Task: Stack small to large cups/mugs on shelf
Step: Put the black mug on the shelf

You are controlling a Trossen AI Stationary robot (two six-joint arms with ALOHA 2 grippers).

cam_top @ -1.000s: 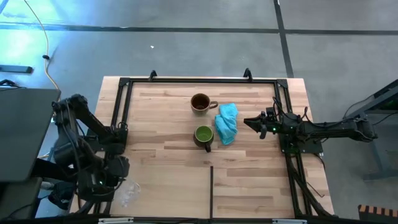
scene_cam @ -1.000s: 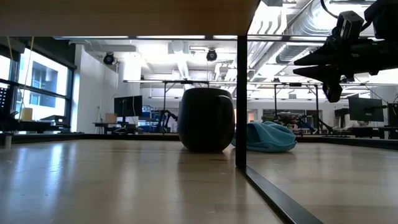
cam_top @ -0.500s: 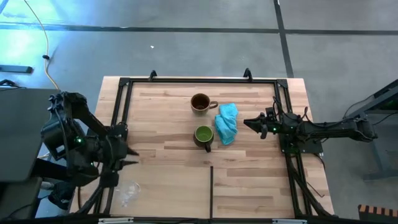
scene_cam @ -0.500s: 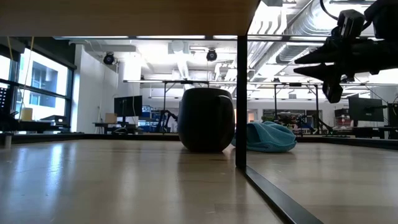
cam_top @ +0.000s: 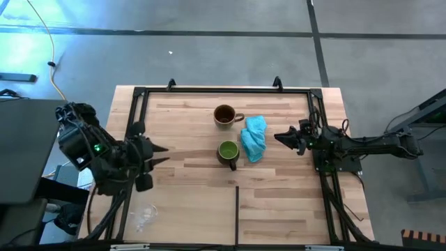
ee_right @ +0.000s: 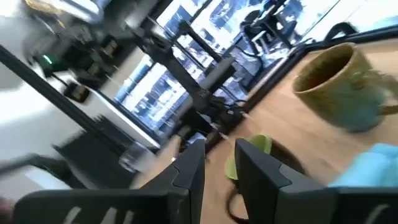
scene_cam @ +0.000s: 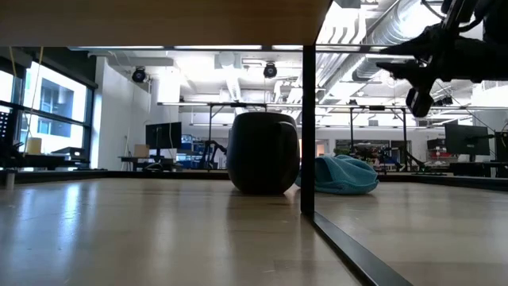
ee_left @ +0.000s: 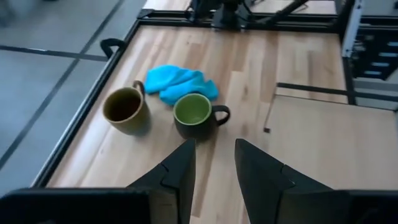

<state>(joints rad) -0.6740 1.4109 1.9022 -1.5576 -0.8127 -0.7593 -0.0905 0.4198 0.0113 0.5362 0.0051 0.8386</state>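
No readable writing, green mug (cam_top: 228, 151), brown mug (cam_top: 224, 115), blue cloth (cam_top: 254, 138)

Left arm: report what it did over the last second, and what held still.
The left gripper swung up from the table's near-left corner and out over the table, now pointing at the green mug, fingers apart and empty. The right gripper shifted only slightly beside the cloth. Green mug, brown mug, cloth and clear cup stayed put.

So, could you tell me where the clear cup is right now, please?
In the high view the clear cup sits near the table's front left corner, in front of the left tool and far from the green mug.
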